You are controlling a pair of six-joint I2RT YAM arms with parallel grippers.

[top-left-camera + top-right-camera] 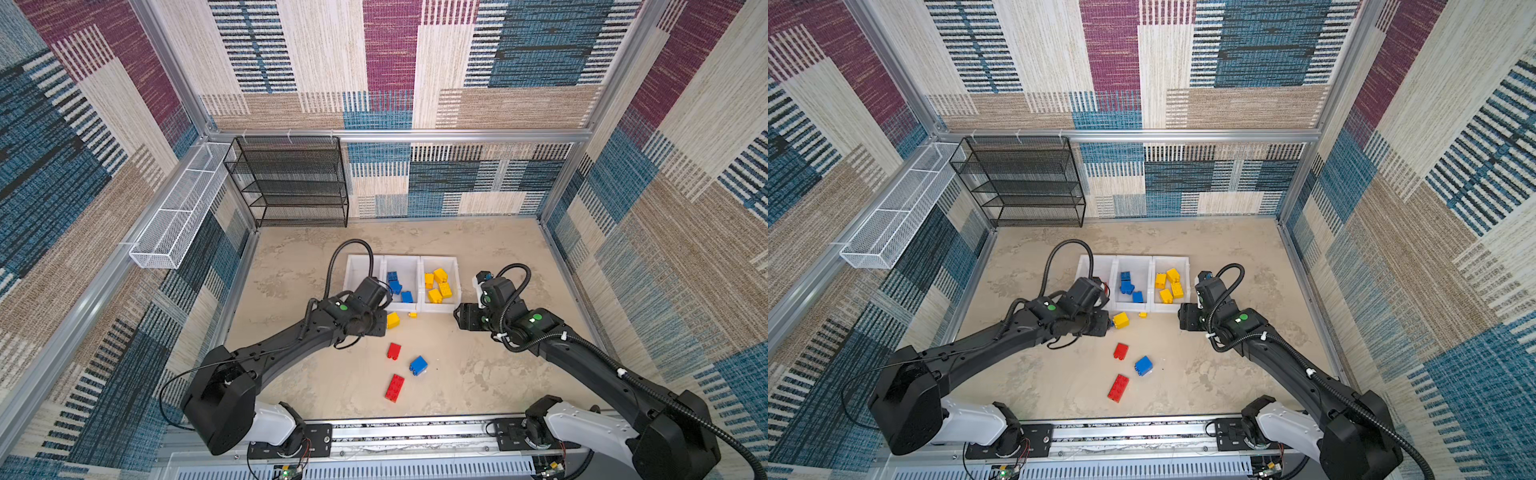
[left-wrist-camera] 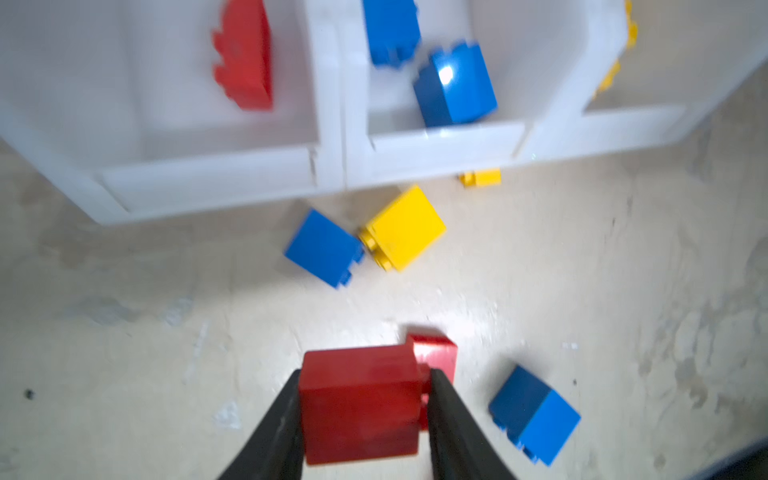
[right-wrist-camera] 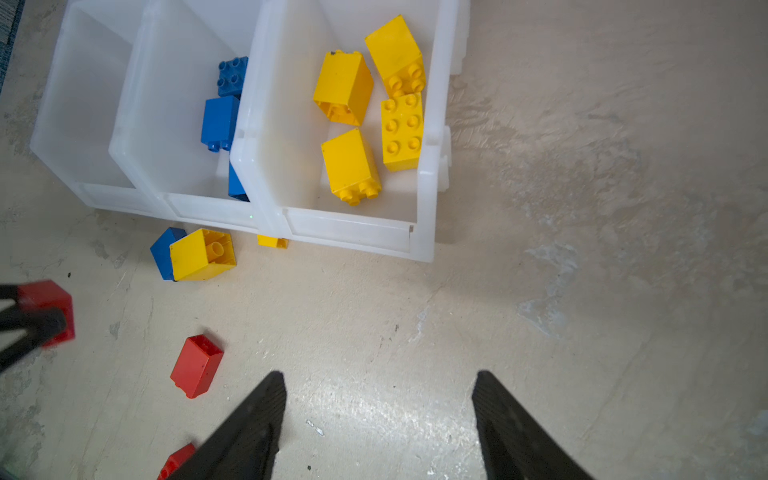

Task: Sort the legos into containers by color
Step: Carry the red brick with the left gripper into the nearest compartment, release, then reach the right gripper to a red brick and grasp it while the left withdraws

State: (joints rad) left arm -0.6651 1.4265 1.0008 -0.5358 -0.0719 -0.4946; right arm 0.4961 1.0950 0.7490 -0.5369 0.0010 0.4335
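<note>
Red lego brick (image 2: pixel 359 411) sits clamped in the left gripper (image 2: pixel 365 374), lower centre of frame; right gripper (image 3: pixel 379 376) fingers spread wide above bare tabletop (image 3: pixel 540 291).

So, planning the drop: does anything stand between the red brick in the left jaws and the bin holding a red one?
Nothing visible blocks it. A blue brick and a yellow brick lie on the table before the bin's front wall, off toward the middle bin.

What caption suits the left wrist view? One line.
Left claw clamps a red plastic lego brick near the white plastic sorting bins.
</note>
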